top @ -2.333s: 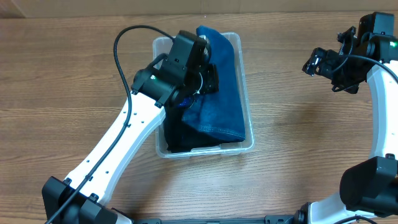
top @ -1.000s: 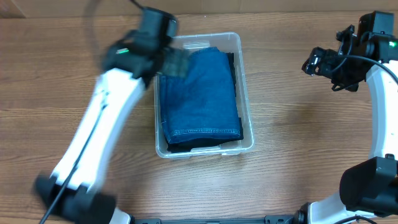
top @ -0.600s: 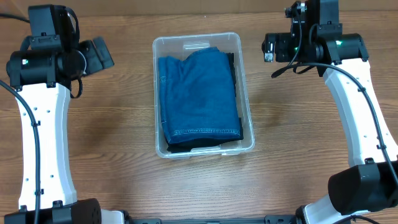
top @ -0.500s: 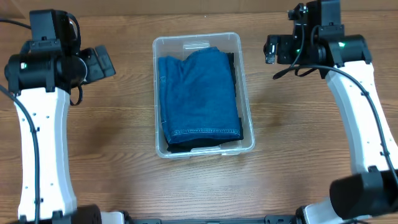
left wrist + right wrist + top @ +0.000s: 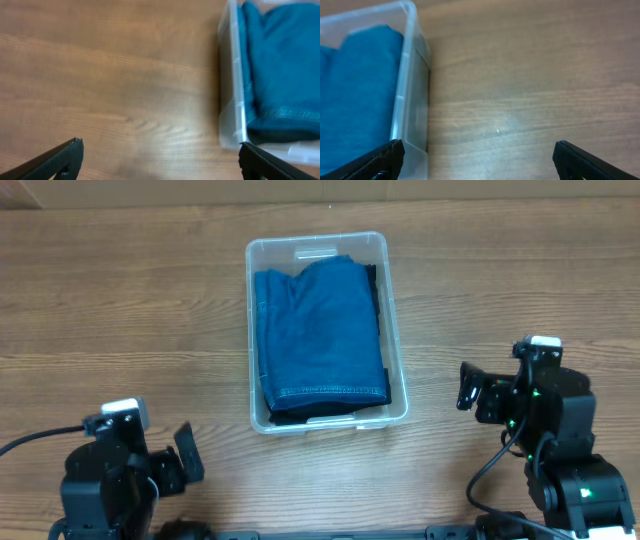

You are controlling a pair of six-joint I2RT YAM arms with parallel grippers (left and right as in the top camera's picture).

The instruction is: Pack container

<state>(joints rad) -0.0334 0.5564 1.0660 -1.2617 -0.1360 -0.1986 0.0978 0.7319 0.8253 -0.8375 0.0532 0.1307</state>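
On the wooden table [image 5: 120, 300], the container [image 5: 396, 310] looks packed with blue cloth [image 5: 320, 330], so the left gripper [image 5: 187, 454] and right gripper [image 5: 467, 386] sit aside, jaws apart.

Soft, even light falls from above. The overhead view is bright and sharp, with the grain of the desk [image 5: 120, 310] crisp. Both wrist views are softer and slightly blurred, but the dark fingers [image 5: 62, 157] at their near corners are sharp. The container [image 5: 396, 330] walls catch pale glare. In the left wrist view a narrow shadow lies on the desk beside its wall.
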